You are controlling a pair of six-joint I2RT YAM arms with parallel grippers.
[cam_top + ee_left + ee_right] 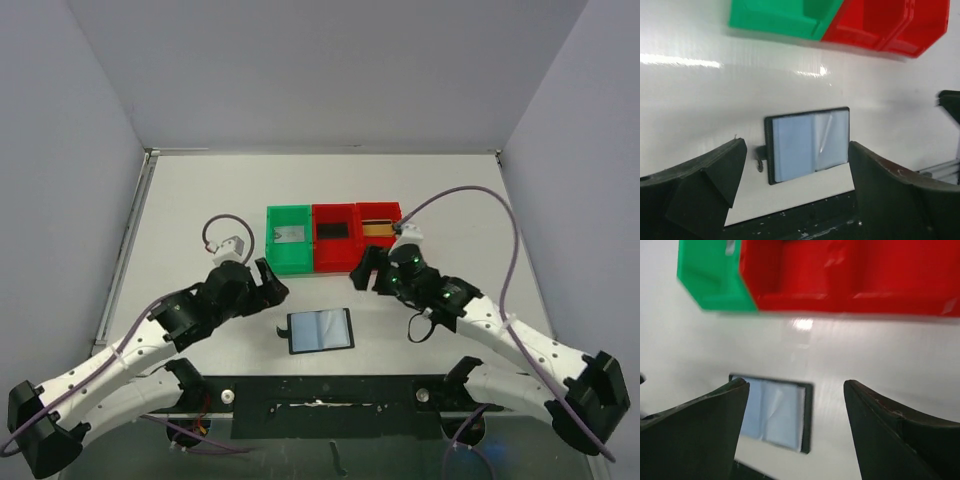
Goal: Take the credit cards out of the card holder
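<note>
The card holder (320, 331) lies open and flat on the table (200, 200), near the front edge and between the two arms. It is a thin black rectangle. Its inside pockets are shiny and pale blue-grey, with a fold line down the middle. A short strap (279, 331) sticks out of its left side.

Behind it, three small plastic bins stand in a row, side by side. The green bin (290, 262) is on the left, the middle red bin (335, 262) comes next, and the right red bin (378, 208) is last. A flat grey card (290, 234) lies in the green bin. A black card (334, 231) lies in the middle red bin. A gold card (377, 226) lies in the right red bin.

The left gripper (272, 282) has its two black fingers spread wide and holds nothing. It hangs over the table, behind and to the left of the card holder. The right gripper (360, 272) is spread wide too and is empty. It is just in front of the red bins.

The table is white and smooth, with bright spots of light on it. Plain pale grey walls (330, 70) stand on three sides. A black bar (320, 405) runs along the near edge. Thin purple cables (470, 192) loop over the arms.
</note>
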